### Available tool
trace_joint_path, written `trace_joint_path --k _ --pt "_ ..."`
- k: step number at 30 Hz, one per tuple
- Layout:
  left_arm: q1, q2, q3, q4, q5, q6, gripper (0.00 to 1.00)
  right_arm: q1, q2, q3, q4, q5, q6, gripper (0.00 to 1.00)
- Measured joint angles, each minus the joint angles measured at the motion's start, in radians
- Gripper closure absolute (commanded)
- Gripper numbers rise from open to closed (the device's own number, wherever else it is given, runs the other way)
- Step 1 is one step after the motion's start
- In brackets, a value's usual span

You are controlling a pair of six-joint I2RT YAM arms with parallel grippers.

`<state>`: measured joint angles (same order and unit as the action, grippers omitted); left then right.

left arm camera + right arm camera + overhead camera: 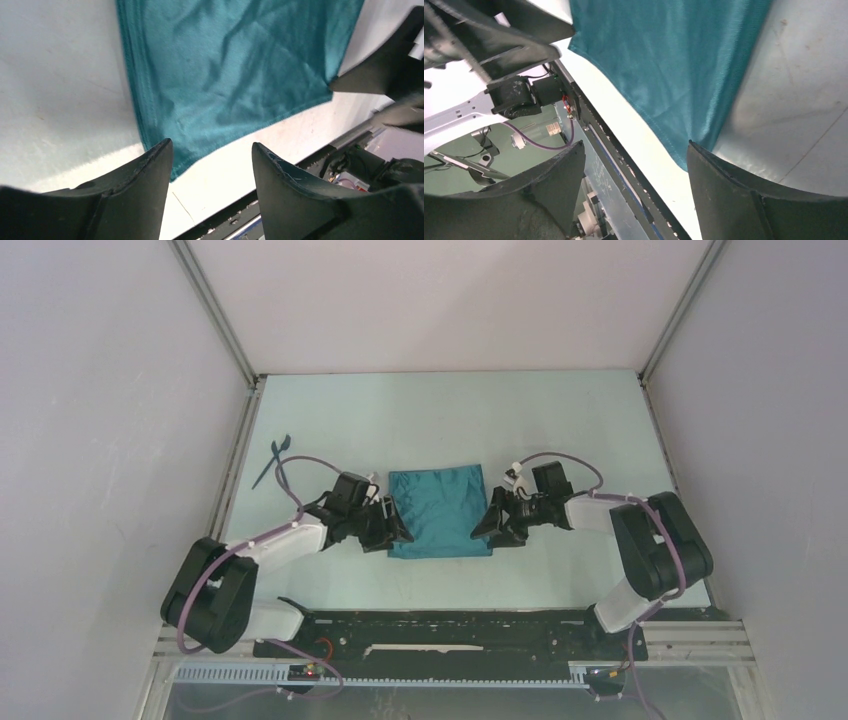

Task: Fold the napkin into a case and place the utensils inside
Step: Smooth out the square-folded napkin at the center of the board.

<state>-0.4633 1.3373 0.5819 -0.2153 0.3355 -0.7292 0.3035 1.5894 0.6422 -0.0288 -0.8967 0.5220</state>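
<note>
Your soft teal fabric napkin (pixel 438 512) lies flat on the pale tabletop (pixel 560 420) between both arms, apparently doubled over once. The left gripper (pixel 211 145) stands open at its near left corner, holding nothing; the right gripper (pixel 636 145) does likewise at the near right corner. You are mid-fold: next, pinch both corners together. Two slim dark utensils lie far left.

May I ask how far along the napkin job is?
Done: the napkin lies flat, seemingly folded once. In hand: nothing; left claw and right claw sit open at its near corners. Left: folding it narrower, then inserting the utensils near the left wall.
</note>
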Motion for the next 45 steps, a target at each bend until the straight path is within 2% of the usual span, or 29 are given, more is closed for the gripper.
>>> trace_joint_path --k 4,8,12,15,16,18,19,22,28,32,39,45 --pt "-0.018 -0.037 0.0 -0.011 0.02 -0.004 0.32 -0.003 0.071 0.0 0.023 -0.005 0.006 0.2" --pt "-0.022 -0.031 0.0 -0.012 0.026 -0.003 0.32 -0.005 0.075 0.002 0.021 -0.011 0.011 0.2" --pt "-0.016 -0.035 0.006 -0.058 -0.018 0.007 0.25 0.0 0.02 0.027 -0.072 0.041 0.008 0.15" --pt "0.002 -0.048 0.078 -0.12 -0.048 0.016 0.24 0.002 -0.045 0.066 -0.1 0.058 0.02 0.14" --pt "0.013 -0.048 0.11 -0.12 -0.046 0.014 0.24 0.002 -0.048 0.092 -0.09 0.058 0.031 0.13" --pt "0.047 -0.042 0.179 -0.063 -0.039 -0.002 0.24 0.002 -0.003 0.159 -0.026 0.057 0.067 0.01" --pt "0.063 -0.034 0.199 -0.023 -0.032 -0.017 0.24 0.0 0.037 0.192 0.021 0.053 0.095 0.0" --pt "0.118 0.051 0.242 0.13 -0.006 -0.088 0.24 -0.001 0.182 0.274 0.183 0.049 0.186 0.0" --pt "0.179 0.351 0.309 0.329 0.021 -0.237 0.23 0.0 0.405 0.44 0.332 0.045 0.316 0.0" --pt "0.182 0.457 0.351 0.364 0.028 -0.278 0.23 -0.001 0.47 0.508 0.402 0.039 0.364 0.0" --pt "0.193 0.509 0.426 0.396 0.027 -0.284 0.23 -0.009 0.526 0.517 0.472 0.025 0.406 0.02" --pt "0.233 0.586 0.43 0.417 0.039 -0.291 0.23 -0.026 0.576 0.517 0.493 0.01 0.412 0.02"
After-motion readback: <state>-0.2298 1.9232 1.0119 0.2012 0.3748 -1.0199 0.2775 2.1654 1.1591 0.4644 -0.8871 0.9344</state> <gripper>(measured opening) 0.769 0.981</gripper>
